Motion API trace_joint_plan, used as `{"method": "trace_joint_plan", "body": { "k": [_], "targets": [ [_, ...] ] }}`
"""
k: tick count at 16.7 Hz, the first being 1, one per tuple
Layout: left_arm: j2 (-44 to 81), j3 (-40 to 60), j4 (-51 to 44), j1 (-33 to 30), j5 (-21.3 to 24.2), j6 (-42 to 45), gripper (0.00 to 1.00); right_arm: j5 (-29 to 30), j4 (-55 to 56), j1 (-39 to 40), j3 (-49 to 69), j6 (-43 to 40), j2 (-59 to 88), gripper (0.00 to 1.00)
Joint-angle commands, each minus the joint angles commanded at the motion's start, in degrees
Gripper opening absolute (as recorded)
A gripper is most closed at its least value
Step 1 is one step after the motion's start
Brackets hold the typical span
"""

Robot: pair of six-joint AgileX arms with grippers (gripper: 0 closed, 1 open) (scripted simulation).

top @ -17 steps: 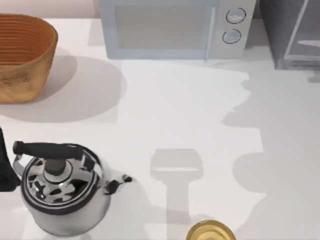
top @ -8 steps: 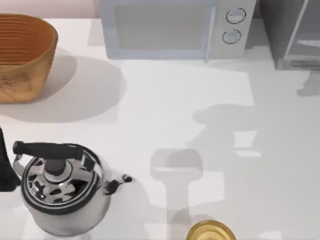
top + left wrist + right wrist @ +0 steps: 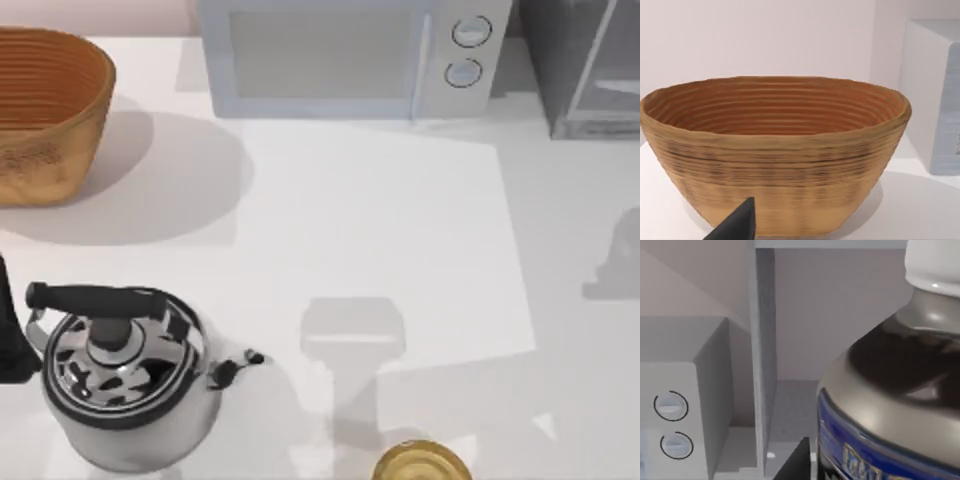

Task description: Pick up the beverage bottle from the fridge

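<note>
The beverage bottle (image 3: pixel 890 390) sits very close in the right wrist view, tilted, with a white cap, dark glossy body and blue label. My right gripper (image 3: pixel 807 465) is shut on it, one dark finger (image 3: pixel 796 460) lying against its side. Behind the bottle is the open fridge (image 3: pixel 762 365), with a pale frame and grey inner walls. In the top view the fridge (image 3: pixel 585 70) stands at the back right corner. My left arm (image 3: pixel 8 335) is parked at the table's left edge, and its gripper (image 3: pixel 735 227) faces the basket.
A woven basket (image 3: pixel 45 110) stands at the back left and a pale microwave (image 3: pixel 350 55) with two knobs at the back middle. A steel kettle (image 3: pixel 125 375) stands front left. A golden glassy object (image 3: pixel 420 462) sits at the front edge.
The arm's shadow on the table has slid from the middle towards the right edge. The kettle, basket, microwave and left arm have not moved.
</note>
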Motion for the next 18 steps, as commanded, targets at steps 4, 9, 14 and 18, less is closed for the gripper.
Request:
{"method": "trace_joint_plan", "body": {
  "k": [4, 9, 14, 18],
  "targets": [
    [0.00, 0.00, 0.00, 0.00, 0.00, 0.00, 1.00, 2.87, -11.01, 3.23, -9.48, -0.04, -20.38, 0.00],
    [0.00, 0.00, 0.00, 0.00, 0.00, 0.00, 1.00, 5.02, -18.47, 5.71, -15.78, -0.25, -32.98, 0.00],
    [0.00, 0.00, 0.00, 0.00, 0.00, 0.00, 1.00, 5.18, -18.97, 5.88, -16.19, -0.27, -33.77, 0.00],
    [0.00, 0.00, 0.00, 0.00, 0.00, 0.00, 1.00, 7.07, -17.17, 7.69, -16.07, -0.20, -31.87, 0.00]
  ]
}}
